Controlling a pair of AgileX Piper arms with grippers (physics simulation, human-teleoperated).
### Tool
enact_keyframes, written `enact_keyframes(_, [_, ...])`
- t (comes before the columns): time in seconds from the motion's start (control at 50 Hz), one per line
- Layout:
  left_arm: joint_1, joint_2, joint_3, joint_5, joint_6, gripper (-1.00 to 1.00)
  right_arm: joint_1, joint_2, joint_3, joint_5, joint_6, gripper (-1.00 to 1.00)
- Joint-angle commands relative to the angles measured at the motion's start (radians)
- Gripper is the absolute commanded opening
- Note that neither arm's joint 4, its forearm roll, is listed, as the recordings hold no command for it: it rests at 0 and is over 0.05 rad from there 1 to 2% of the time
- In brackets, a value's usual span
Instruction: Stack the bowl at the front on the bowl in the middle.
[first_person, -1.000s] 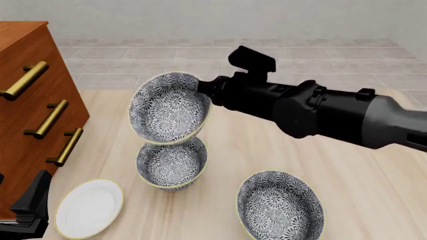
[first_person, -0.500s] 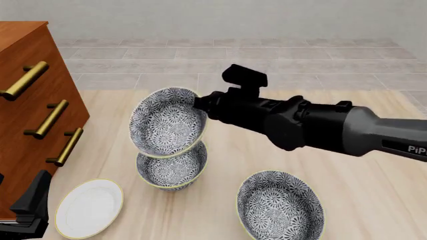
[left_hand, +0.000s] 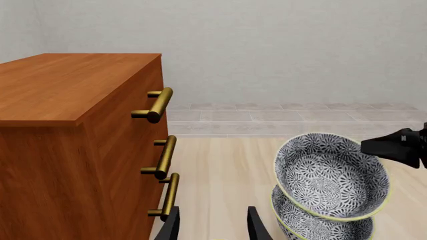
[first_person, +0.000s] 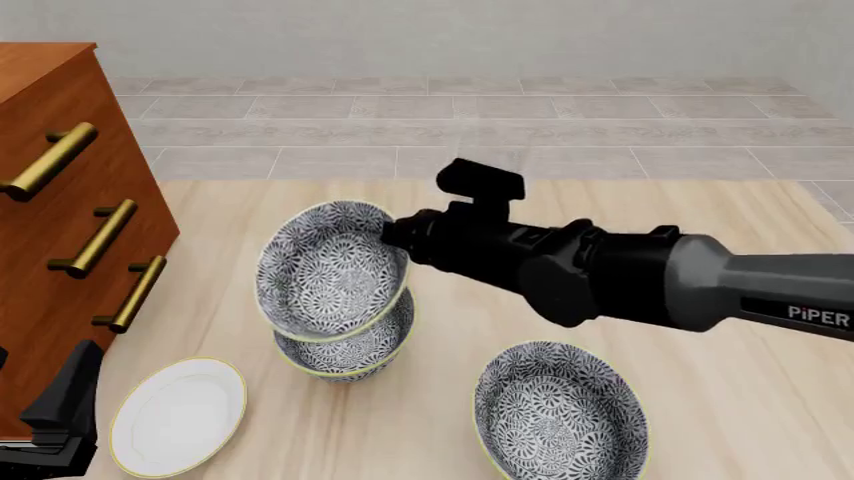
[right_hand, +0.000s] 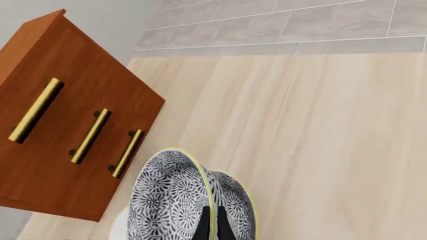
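The right gripper (first_person: 396, 232) pinches the rim of the bowl at the front (first_person: 331, 271) in its jaws. That bowl sits tilted, right on top of the bowl in the middle (first_person: 350, 347). The left gripper (left_hand: 212, 227) waits nearby, jaws spread.

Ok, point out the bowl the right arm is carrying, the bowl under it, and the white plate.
carried bowl (first_person: 330, 270), front view, patterned inside wall.
bowl underneath (first_person: 350, 350), front view, visible inside wall below the carried bowl's rim.
white plate (first_person: 176, 415), front view, middle of its flat face.
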Motion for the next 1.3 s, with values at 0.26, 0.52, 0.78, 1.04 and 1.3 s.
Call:
enact_keyframes(0.26, [0.000, 0.000, 0.000, 0.000, 0.000, 1.00, 0.003, 0.028, 0.031, -0.049, 0.014, -1.00])
enact_keyframes(0.52, [0.000, 0.000, 0.000, 0.000, 0.000, 1.00, 0.011, 0.048, 0.051, -0.076, 0.022, -1.00])
enact_keyframes(0.78, [0.000, 0.000, 0.000, 0.000, 0.000, 1.00, 0.011, 0.057, 0.074, -0.099, 0.026, -1.00])
enact_keyframes(1.04, [0.000, 0.000, 0.000, 0.000, 0.000, 1.00, 0.006, 0.058, 0.075, -0.096, 0.022, -1.00])
enact_keyframes(1.3, [0.000, 0.000, 0.000, 0.000, 0.000, 1.00, -0.008, 0.063, 0.059, -0.082, 0.005, 1.00])
